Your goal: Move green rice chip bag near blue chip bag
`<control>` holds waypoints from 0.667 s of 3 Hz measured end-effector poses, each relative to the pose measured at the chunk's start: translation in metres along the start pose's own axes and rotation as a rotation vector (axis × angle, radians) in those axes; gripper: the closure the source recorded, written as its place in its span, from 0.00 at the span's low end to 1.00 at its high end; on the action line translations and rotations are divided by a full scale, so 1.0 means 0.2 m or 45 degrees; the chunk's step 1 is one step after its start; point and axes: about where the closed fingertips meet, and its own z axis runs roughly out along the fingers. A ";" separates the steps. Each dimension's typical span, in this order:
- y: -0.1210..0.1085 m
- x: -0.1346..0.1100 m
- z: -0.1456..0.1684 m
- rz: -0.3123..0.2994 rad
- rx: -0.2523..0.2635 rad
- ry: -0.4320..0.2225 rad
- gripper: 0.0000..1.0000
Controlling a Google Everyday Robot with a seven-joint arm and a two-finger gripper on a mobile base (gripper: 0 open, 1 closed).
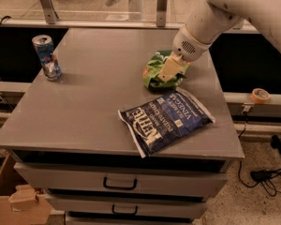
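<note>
The green rice chip bag [154,74] is a small crumpled bright green bag at the right middle of the grey table top [93,97]. My gripper [171,70] comes in from the upper right on a white arm and is opening at the bag's right part. The blue chip bag [165,119] is large, dark blue with white "Kettle" lettering, and lies flat near the front right of the table. The green bag sits just behind the blue bag's far edge, close to it.
A blue and silver drink can [46,57] stands upright at the far left of the table. Drawers [119,184] are below the table front. A cardboard box [14,200] is on the floor at the lower left. A tape roll [260,95] lies on the rail at right.
</note>
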 end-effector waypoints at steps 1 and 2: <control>0.03 0.02 0.01 0.000 -0.027 0.018 0.30; 0.01 0.01 0.00 -0.014 -0.015 0.018 0.07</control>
